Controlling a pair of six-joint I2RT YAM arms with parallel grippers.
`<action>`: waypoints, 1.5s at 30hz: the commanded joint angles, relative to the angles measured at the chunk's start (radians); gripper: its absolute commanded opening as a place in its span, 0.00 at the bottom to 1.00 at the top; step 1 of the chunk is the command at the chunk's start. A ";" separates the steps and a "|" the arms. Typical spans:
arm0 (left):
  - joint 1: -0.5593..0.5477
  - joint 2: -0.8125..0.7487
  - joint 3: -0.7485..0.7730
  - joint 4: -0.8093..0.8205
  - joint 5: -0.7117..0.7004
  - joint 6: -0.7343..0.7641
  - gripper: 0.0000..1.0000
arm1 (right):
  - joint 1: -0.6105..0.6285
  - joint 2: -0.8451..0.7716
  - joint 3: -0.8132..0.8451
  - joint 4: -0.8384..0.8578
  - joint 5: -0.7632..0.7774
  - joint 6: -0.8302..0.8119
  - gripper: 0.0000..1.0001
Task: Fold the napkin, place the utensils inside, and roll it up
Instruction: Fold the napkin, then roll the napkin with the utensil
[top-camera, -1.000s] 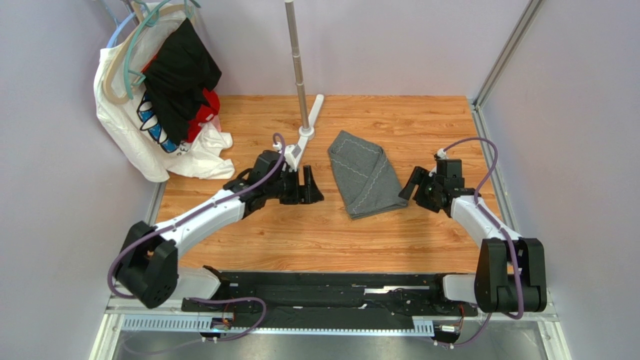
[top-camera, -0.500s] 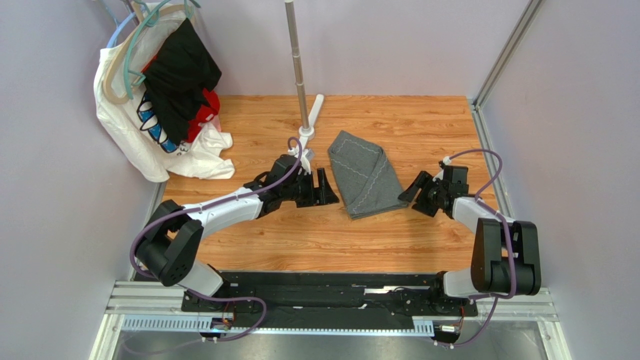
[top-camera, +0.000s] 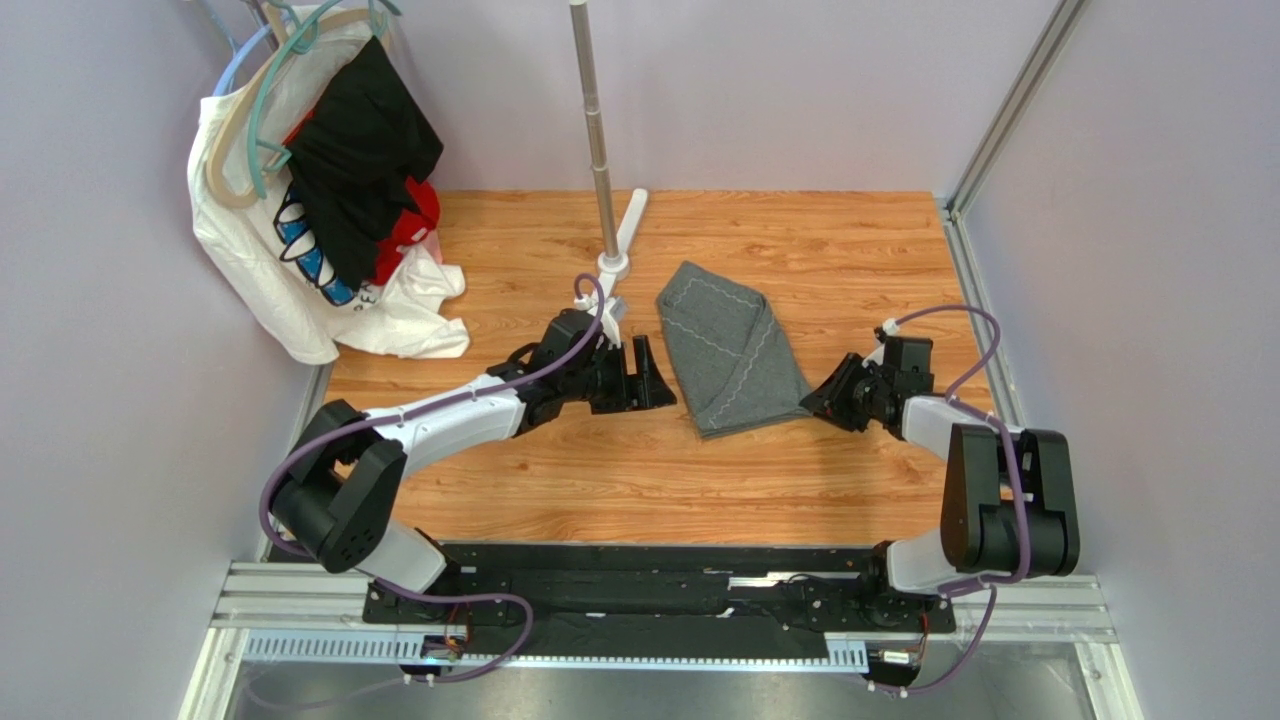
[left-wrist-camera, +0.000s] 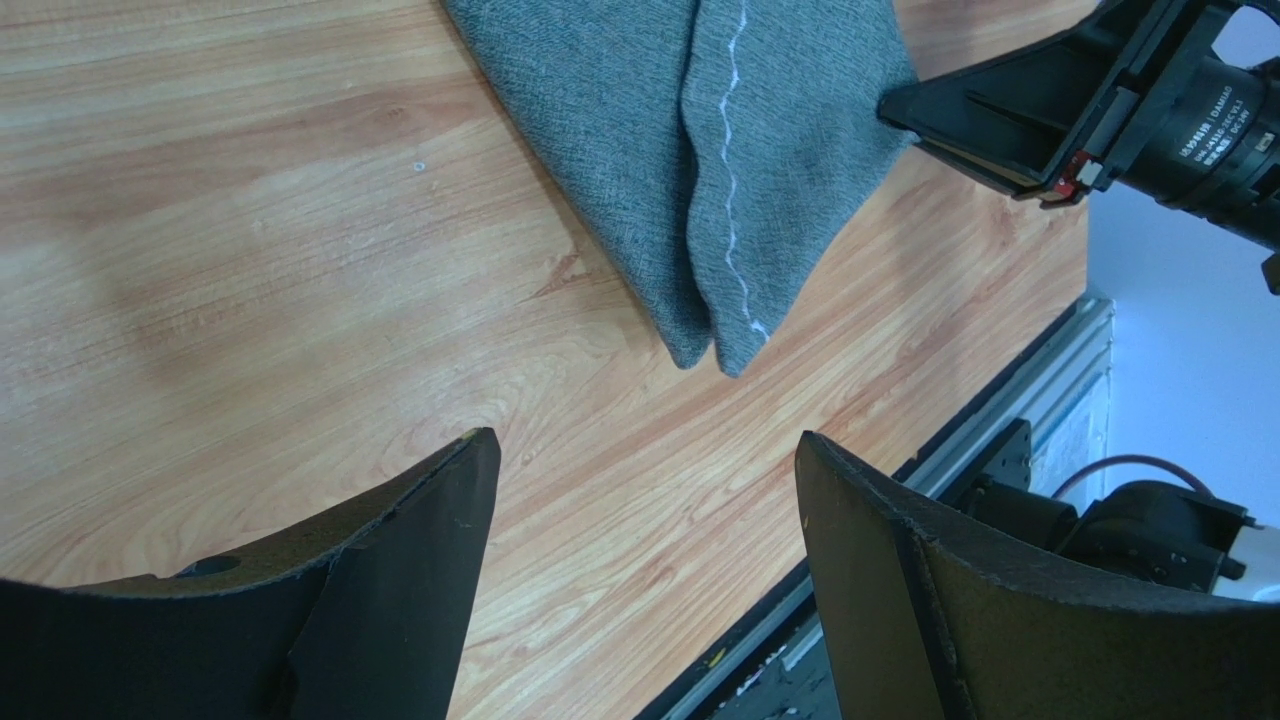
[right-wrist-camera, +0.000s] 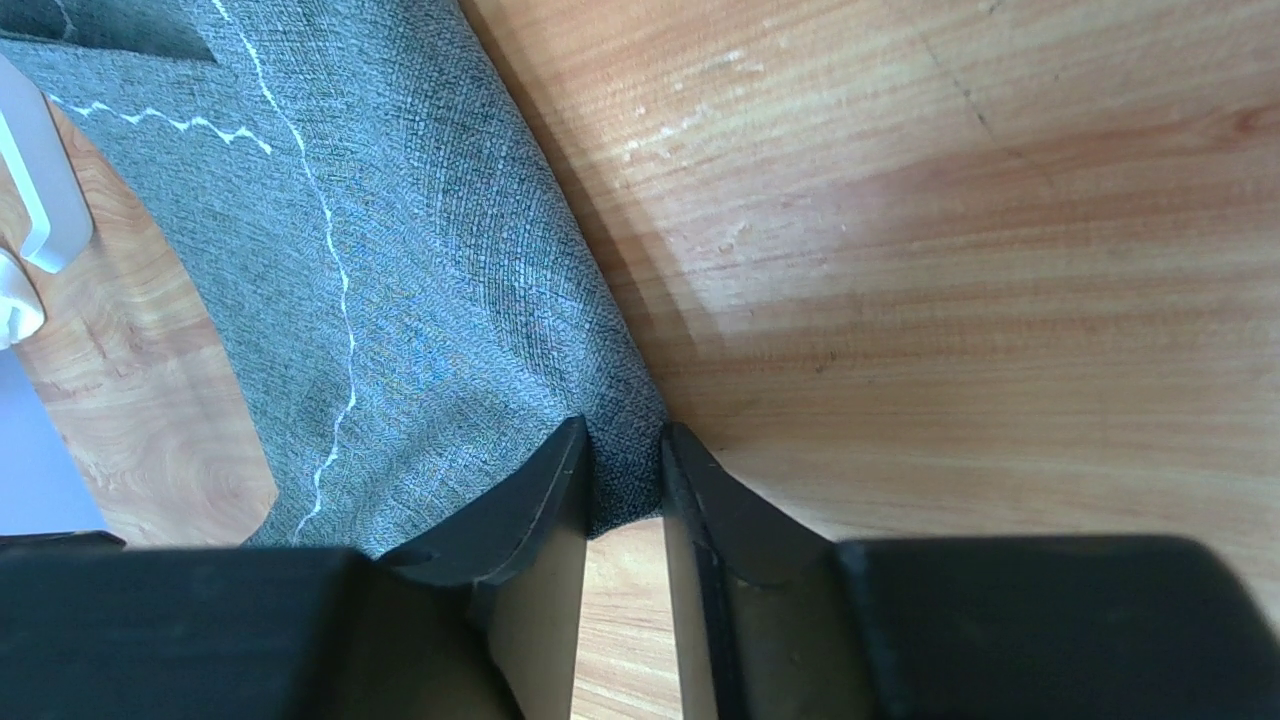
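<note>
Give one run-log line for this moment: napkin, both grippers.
napkin: folded over, lying on table | left gripper: open, beside napkin, apart | right gripper: closed on napkin's right edge

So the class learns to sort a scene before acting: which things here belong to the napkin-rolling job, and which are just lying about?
Belongs to the job: napkin; right fingers, pinching its corner; left fingers, open beside it. No utensils in view.
Just lying about: clothes on hangers; metal pole.
</note>
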 joint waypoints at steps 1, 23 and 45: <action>0.004 -0.056 0.026 -0.012 -0.034 0.041 0.81 | 0.015 -0.033 -0.035 -0.039 0.021 -0.002 0.27; 0.075 -0.480 -0.296 -0.101 -0.015 -0.011 0.82 | 0.458 -0.554 -0.237 -0.312 0.379 0.343 0.29; -0.055 -0.026 -0.172 0.182 0.070 -0.154 0.70 | 0.467 -0.601 -0.173 -0.387 0.396 0.286 0.60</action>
